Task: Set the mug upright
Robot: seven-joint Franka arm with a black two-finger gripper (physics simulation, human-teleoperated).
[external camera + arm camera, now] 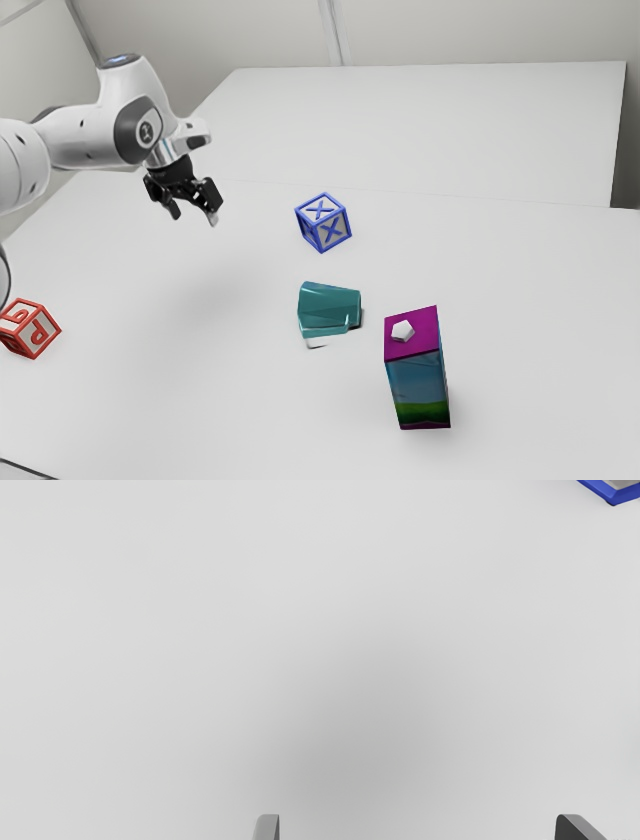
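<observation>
Righting the mug: approach and grasp

Mug lies on its side, well inside the worktop edges, between blue block and patterned box. Gripper is wide open, empty, above the worktop. Recommended: straddle the mug's body, avoid the box, close, lift, rotate base-down, then lower before release. Markings: "X" on blue block; apparent "P" on red block; no brand legible.

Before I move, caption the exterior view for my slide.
Gripper open above the table, mug on its side between blue block and box.
</observation>
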